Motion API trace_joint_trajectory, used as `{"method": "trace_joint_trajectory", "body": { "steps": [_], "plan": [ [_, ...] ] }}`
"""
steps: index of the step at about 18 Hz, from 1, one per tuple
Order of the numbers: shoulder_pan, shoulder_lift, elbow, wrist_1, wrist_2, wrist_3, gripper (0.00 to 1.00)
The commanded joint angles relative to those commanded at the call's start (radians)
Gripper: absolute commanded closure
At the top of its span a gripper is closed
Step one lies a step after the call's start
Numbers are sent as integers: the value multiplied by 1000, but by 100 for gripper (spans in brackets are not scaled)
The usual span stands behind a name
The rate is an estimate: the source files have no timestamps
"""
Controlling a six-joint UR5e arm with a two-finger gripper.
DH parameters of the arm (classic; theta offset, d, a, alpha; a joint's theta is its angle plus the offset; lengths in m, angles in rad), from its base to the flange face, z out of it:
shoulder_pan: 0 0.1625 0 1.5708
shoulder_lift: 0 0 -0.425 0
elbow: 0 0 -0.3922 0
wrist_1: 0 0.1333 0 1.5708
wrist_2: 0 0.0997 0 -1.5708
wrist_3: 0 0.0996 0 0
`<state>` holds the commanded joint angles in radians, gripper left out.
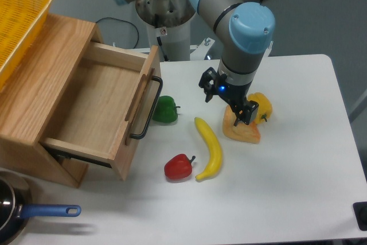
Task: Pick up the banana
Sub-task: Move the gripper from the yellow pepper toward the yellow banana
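Red pepper (179,167): nearest of the worktop (298,187) items to the camera, lying below-left of the claw, just beside the banana's lower tip; cannot tell whether the two are touching.

Banana (209,147): lying flat on the worktop, below and to the left of the claw, apart from it. Long axis is running from the upper tip nearest the claw down and slightly right to the lower tip, curve bowing to the right.

Claw (241,109): hanging well above the worktop, in view overlapping the orange-yellow wedge (241,130), offset to the right of the banana's upper end. Fingers are dark and overlapping the wedge; cannot tell how wide they are standing, and nothing appears to be held.

Coming move (judgement): claw is needing to shift left and toward the camera to reach mid-banana, with fingers closing across the short width, not along the length.

Yellow pepper (262,106): sitting just right of the claw, partly hidden by it.

Green pepper (166,109): left of the claw, by the handle of the open drawer (92,107).

Hidden: fingertips, the wedge's top edge, and exact claw height above the worktop are hard to make out.
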<state>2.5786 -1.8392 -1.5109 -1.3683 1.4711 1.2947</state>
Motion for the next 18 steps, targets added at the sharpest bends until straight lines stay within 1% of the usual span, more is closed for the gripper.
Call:
{"method": "trace_joint_trajectory", "body": {
  "steps": [8, 10, 13, 15, 18],
  "plan": [
    [-2, 0, -9, 2, 0, -12, 0],
    [0, 2, -25, 2, -2, -14, 0],
    [0, 2, -32, 3, -3, -66, 0],
    [-2, 2, -46, 6, -3, -74, 0],
    [-3, -2, -69, 72, -8, -97, 0]
  ]
}}
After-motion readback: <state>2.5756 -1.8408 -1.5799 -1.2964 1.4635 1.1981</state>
